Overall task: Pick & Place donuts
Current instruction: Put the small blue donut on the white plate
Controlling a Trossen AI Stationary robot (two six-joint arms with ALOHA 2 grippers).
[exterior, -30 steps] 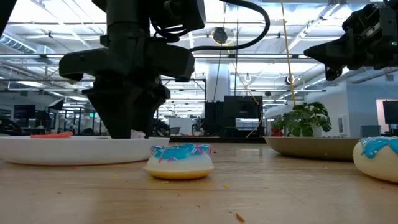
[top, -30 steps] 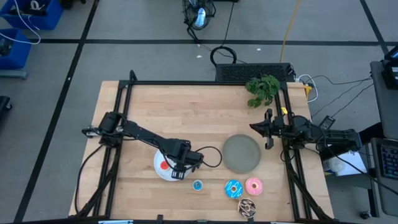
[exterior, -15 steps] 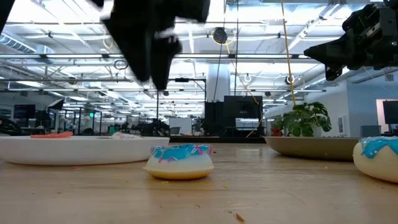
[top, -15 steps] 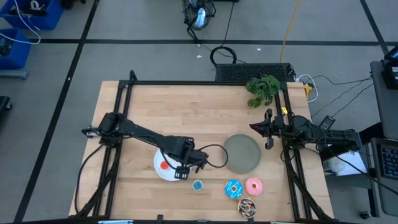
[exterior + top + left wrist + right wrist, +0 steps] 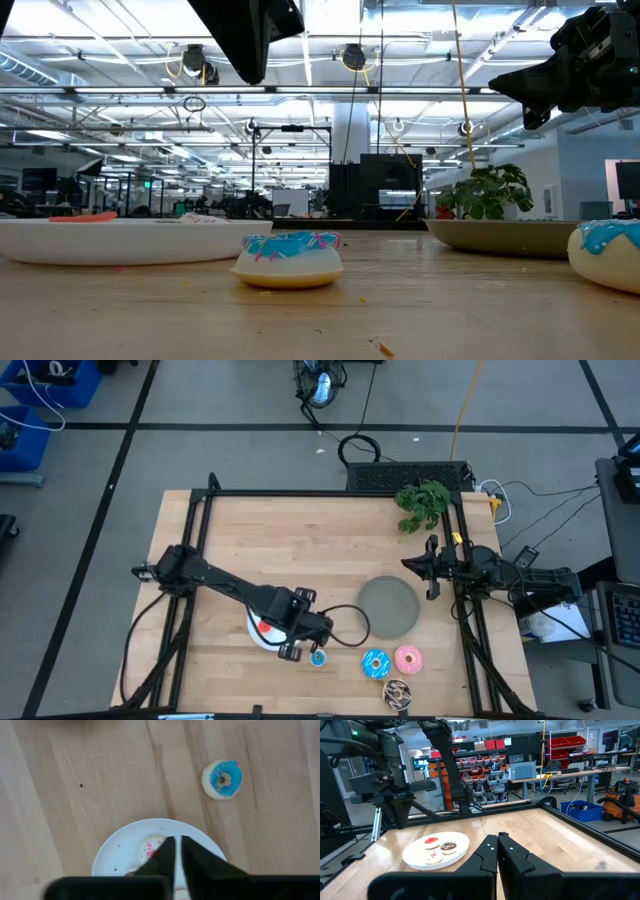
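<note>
**Left arm hanging over the small blue donut**

A pale wooden table is sitting inside a black frame on the grey workshop floor. Starting at the left, the left gripper is hovering above the front edge of the round white plate, its fingers nearly closed and holding nothing. The plate is carrying a red-iced, a brown and a white tiny ring, apparently delivered. Just beside it the tiny blue-iced donut is lying flat, probably next. Further right, the blue white-streaked ring, pink ring and speckled brown ring are clustering near the front edge, before the empty round grey plate. The right gripper is waiting by the right rail, fingers together, empty.
</note>
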